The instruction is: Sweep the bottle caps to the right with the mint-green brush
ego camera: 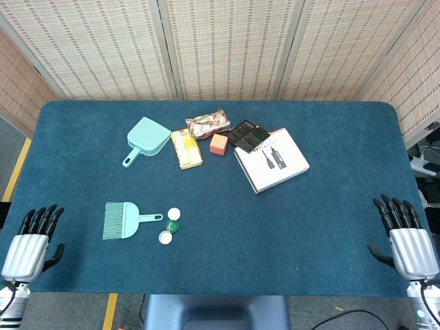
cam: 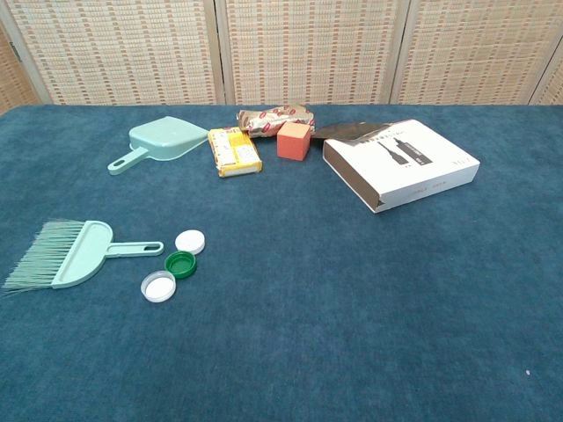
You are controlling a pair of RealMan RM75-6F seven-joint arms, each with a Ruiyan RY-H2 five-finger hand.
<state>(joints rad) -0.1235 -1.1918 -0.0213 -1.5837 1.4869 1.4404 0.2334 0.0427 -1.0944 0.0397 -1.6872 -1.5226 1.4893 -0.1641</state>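
Note:
The mint-green brush lies flat on the blue table at front left, bristles to the left, handle pointing right. Just off its handle tip sit three bottle caps: a white cap, a green cap and another white cap. My left hand hovers at the table's front left corner, fingers apart and empty, well left of the brush. At the front right edge, my right hand is likewise empty with fingers apart. The chest view shows neither hand.
At the back lie a mint-green dustpan, a yellow packet, a snack wrapper, an orange cube, a black card and a white box.

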